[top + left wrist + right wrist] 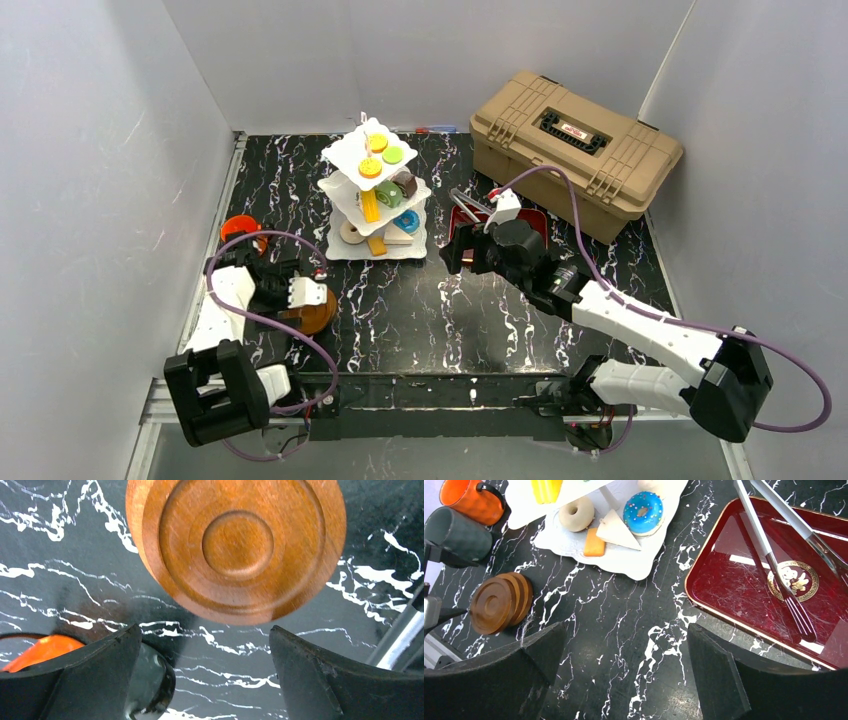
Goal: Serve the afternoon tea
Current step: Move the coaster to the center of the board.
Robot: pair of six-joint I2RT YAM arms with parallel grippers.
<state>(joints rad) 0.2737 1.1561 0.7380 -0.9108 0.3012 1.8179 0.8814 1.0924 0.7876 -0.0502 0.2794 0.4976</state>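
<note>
Now | black white-veined tabletop [420,310] | white walls [90,200] | left fingers [90,680] apart | right fingers [734,680] apart

Saucers [235,545]: wood with turned rings, varnished to a soft sheen, fine scuffs visible.
Table top [624,620]: black with white marble veining, smooth, slightly glossy.
Tray [744,585]: red lacquer look, highly glossy, many hairline scratches, gold rim.
Tongs [790,597]: polished metal.
Orange cup [466,500]: smooth, glossy.
Dark cup [459,532]: matt.
Stand plates [624,557]: white, smooth, glossy.
Blue donut [643,512]: shiny icing with sprinkles.
Fingers [494,680] of the right gripper [626,635]: black, matt, grainy.
Toolbox [575,150]: tan, matt plastic.
</note>
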